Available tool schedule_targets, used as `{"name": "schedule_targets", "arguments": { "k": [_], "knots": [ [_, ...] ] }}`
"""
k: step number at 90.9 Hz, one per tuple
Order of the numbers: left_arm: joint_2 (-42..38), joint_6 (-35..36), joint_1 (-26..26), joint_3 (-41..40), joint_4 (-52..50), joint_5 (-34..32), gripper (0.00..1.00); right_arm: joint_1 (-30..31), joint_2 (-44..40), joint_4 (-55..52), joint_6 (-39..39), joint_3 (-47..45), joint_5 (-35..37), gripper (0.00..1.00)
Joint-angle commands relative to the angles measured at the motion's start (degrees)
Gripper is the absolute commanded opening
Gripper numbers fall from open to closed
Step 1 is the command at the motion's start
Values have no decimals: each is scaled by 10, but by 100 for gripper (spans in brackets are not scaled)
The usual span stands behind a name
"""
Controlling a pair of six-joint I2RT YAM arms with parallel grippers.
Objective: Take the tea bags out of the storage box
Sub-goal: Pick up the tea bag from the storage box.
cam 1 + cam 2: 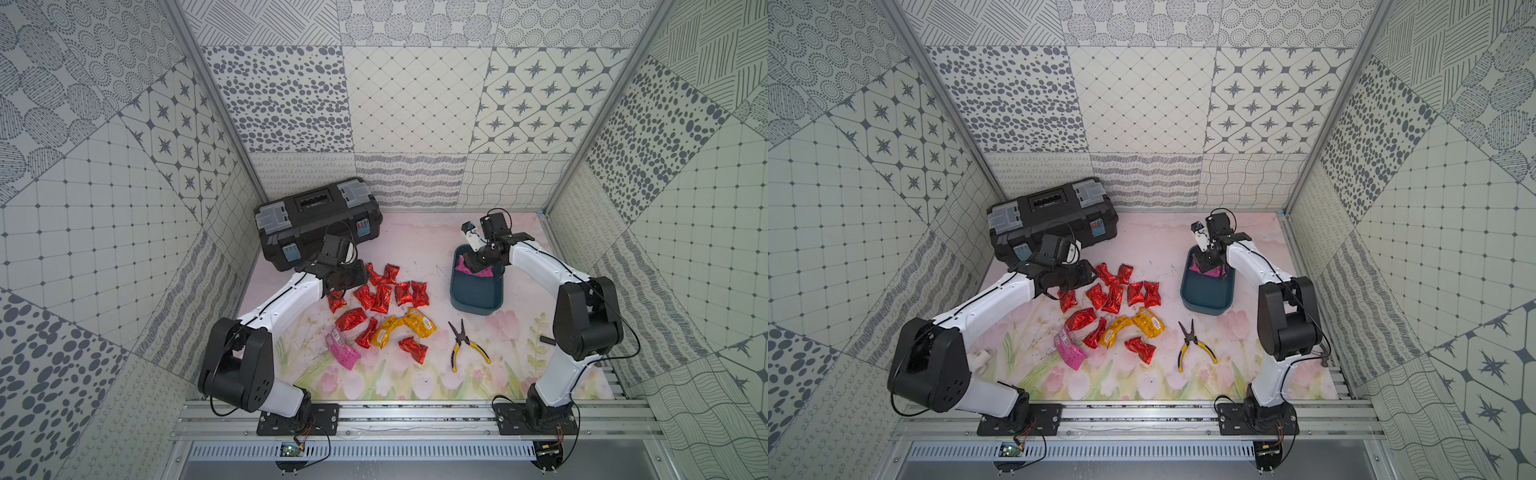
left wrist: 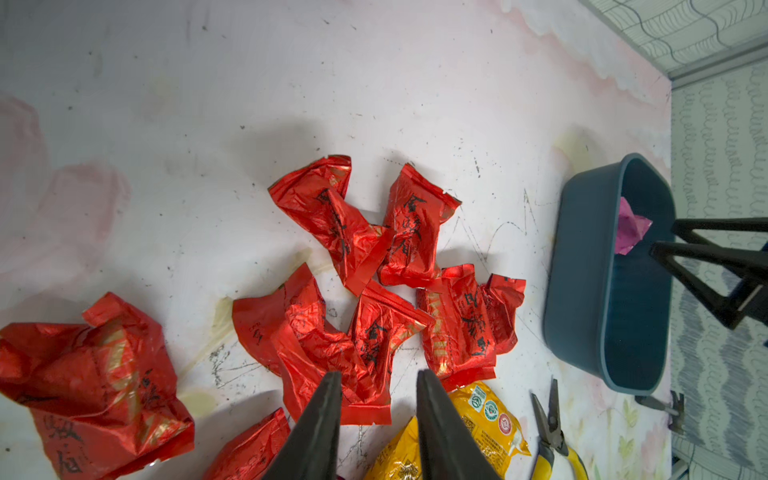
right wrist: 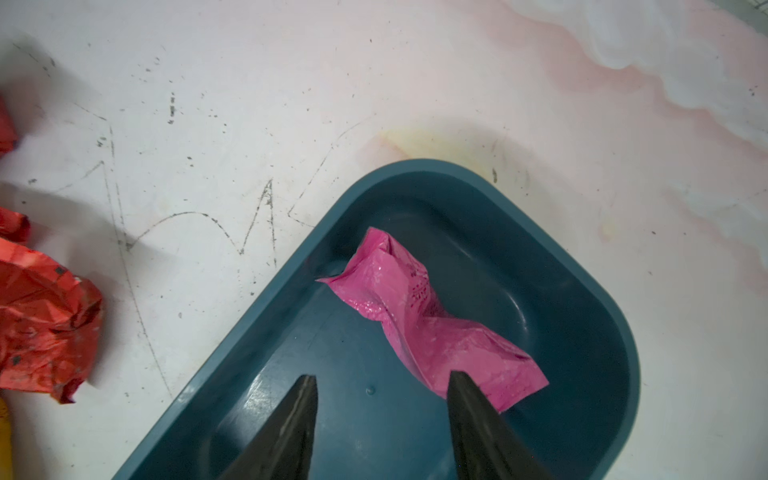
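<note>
Storage box: we see the storage box [image 1: 476, 306] on the table [image 1: 419, 245], on the robot's right, well apart from the heap of bags.
Bag in the box: we find one pink tea bag [image 3: 419, 320] lying crumpled on the floor of the box, toward its far end.
Right gripper: the right gripper [image 3: 382, 376] hangs over the box, its tips still above the rim. Its jaws are spread wide with nothing between them.
Bag against right gripper: the pink tea bag lies just ahead of the tips. One finger [image 3: 469, 407] covers the bag's near corner, but they do not touch.
Bags on the table: we see the red tea bags [image 1: 382, 291] scattered mid-table, two yellow tea bags [image 1: 415, 326] nearer the robot's base, and a second pink tea bag [image 1: 344, 348] beside them.
Left gripper: the left gripper [image 2: 379, 373] is over the red heap, jaws narrowly apart and clamping nothing.
Bags against left gripper: we see a red packet [image 2: 374, 332] under and just beyond the tips, with a yellow one to one side.
Other things: the pliers [image 1: 465, 343] lie near the box and the toolbox [image 1: 316, 220] stands at the back.
</note>
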Motion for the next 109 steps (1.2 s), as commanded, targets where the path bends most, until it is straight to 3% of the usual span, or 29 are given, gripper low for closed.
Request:
{"name": "schedule_targets", "arguments": {
  "k": [1,31,50,63,89,99,109],
  "knots": [
    [-21,-89,11,-32,99,3,34,1,30,0,-38,30,22,54],
    [-46,-94,34,-46,96,-3,32,-2,83,1,-39,56,48,43],
    [-60,-99,40,-52,98,-7,32,-1,79,0,-38,52,61,13],
    [-62,-102,43,-51,98,-7,31,-1,53,0,-34,41,59,1],
    [-69,-107,49,-51,97,-14,30,22,-62,20,13,5,54,0],
    [-71,-111,50,-51,98,-15,29,41,-108,44,66,-15,29,0],
    [-75,-114,50,-55,99,-20,29,67,-141,80,179,-30,-20,0]
  ]
}}
